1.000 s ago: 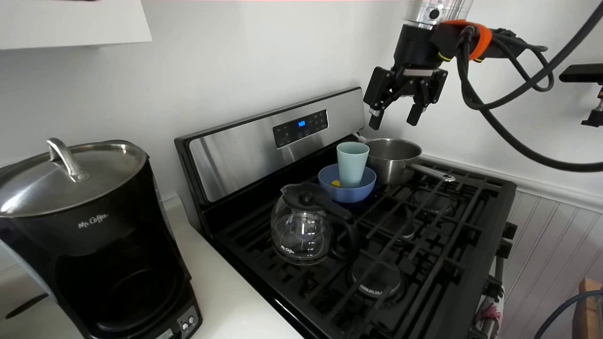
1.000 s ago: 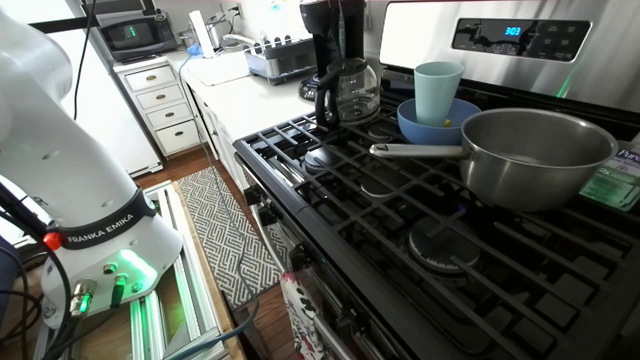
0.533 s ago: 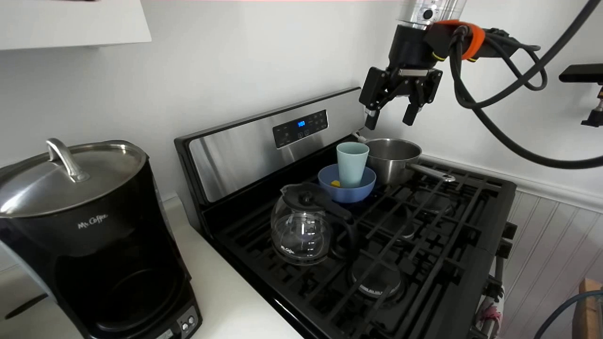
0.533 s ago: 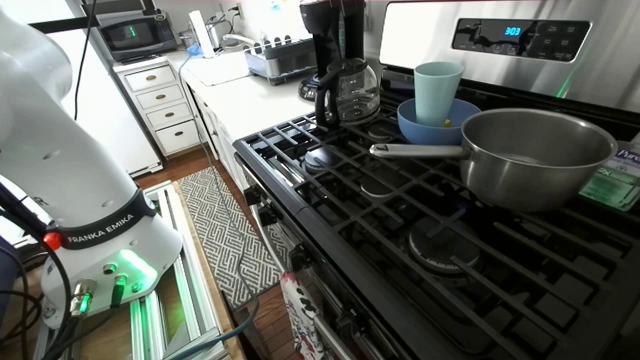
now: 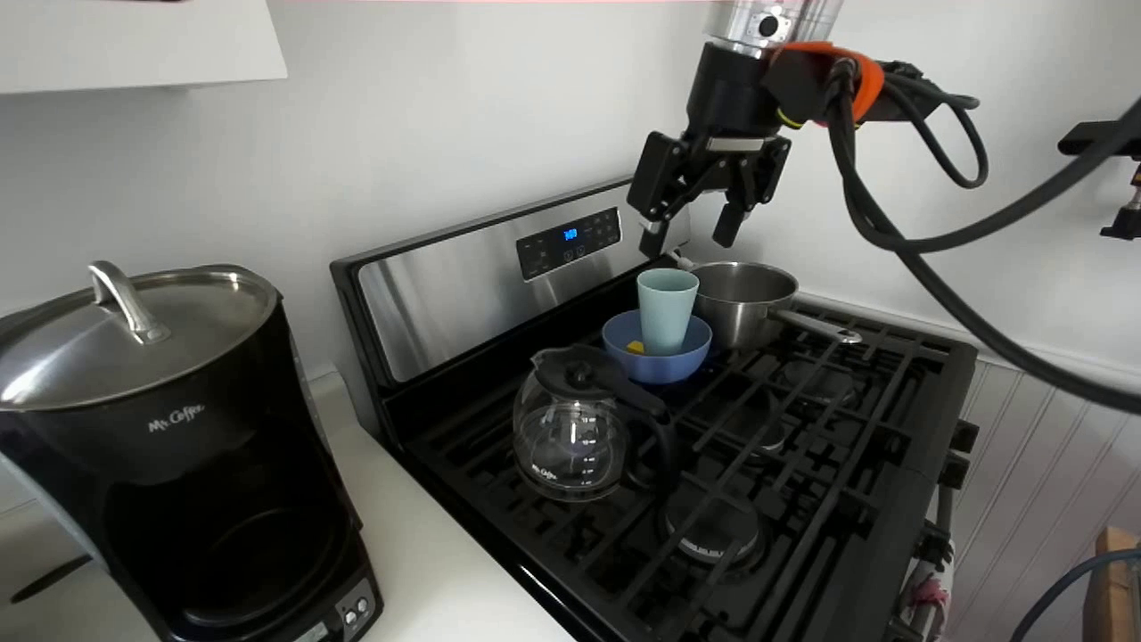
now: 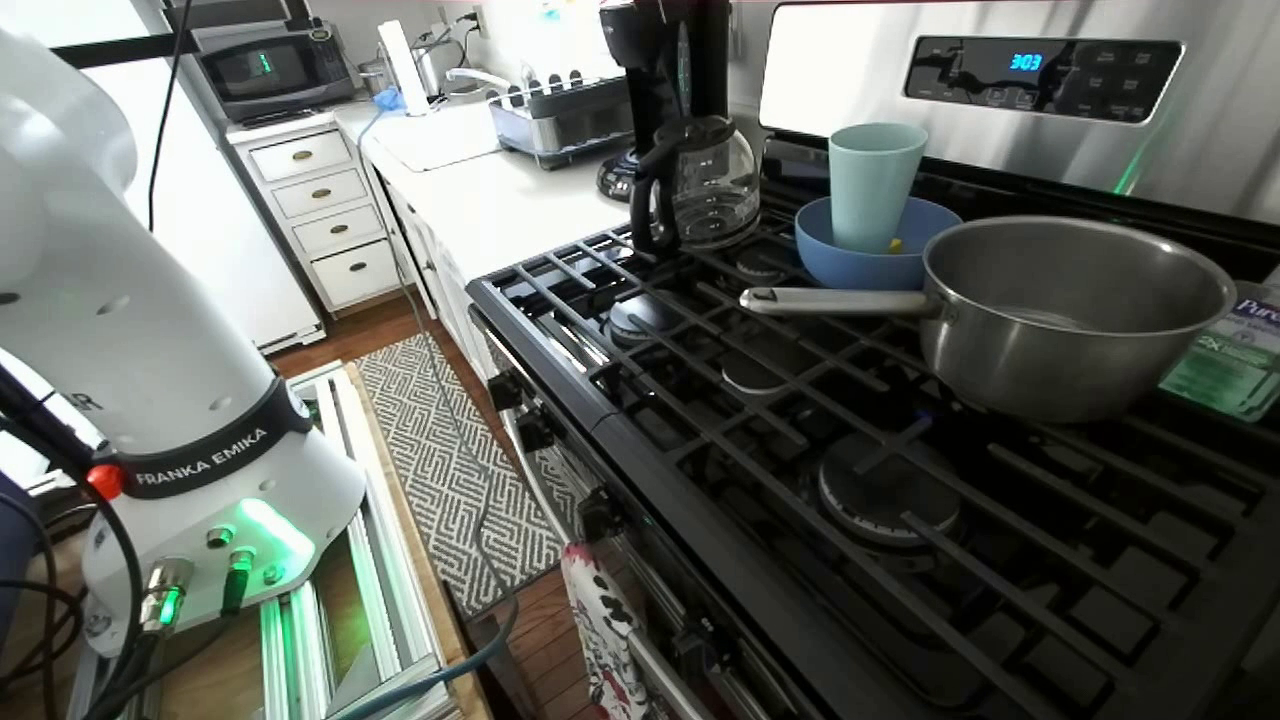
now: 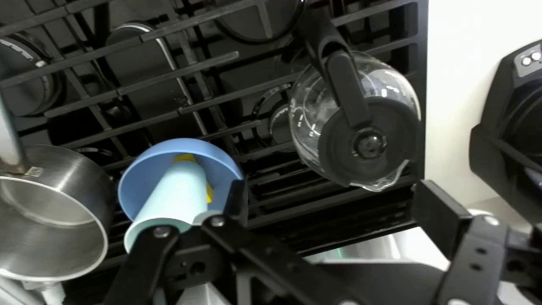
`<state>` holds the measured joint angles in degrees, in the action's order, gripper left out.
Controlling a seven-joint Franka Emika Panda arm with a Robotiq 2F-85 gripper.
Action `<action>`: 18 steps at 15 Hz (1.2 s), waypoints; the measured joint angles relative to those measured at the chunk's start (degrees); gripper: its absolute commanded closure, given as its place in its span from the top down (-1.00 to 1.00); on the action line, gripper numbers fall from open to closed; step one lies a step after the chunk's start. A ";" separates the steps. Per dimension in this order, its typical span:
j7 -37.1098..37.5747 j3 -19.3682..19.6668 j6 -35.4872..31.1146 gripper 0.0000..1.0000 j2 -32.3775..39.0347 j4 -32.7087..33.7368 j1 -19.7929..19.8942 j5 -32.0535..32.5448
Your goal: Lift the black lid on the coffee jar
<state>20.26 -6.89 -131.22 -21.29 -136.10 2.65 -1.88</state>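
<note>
I have the tool (image 5: 691, 234) hanging in the air, higher than everything on the gas stove's tabletop (image 6: 700, 520), its fingers (image 7: 440, 218) spread well apart from each other. My target, the black lid (image 7: 391, 140), sits flat over the mouth of the glass coffee carafe (image 5: 570, 446), which stands upright and well clear of the fingertips. Through the wrist view I look down on the lid's round knob (image 7: 369, 144), with the glass spout (image 7: 381, 185) poking out past the edge; the carafe's black handle (image 7: 315, 31) points toward the stove's front. Near the carafe, the blue bowl (image 5: 660, 370) holds the pale teal cup (image 5: 667, 312) and something yellow (image 7: 209, 192) that I can't make out. The steel saucepan (image 6: 1030, 370) is just beside the bowl; whether they touch, I can't tell. In an exterior view, the black Mr. Coffee coffee maker (image 5: 178, 455) bears a metal lid (image 5: 205, 312).
</note>
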 measured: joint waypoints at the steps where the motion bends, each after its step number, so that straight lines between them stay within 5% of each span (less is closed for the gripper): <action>1: 1.04 -0.89 -1.07 1.00 0.84 0.29 -0.63 0.00; 13: -1.01 -2.00 -3.04 1.00 19.42 12.24 -2.56 2.25; 18: -2.57 -1.10 -2.89 1.00 21.22 13.44 -3.07 1.34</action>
<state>17.69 -7.99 -134.11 -0.07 -122.66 -0.43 -0.54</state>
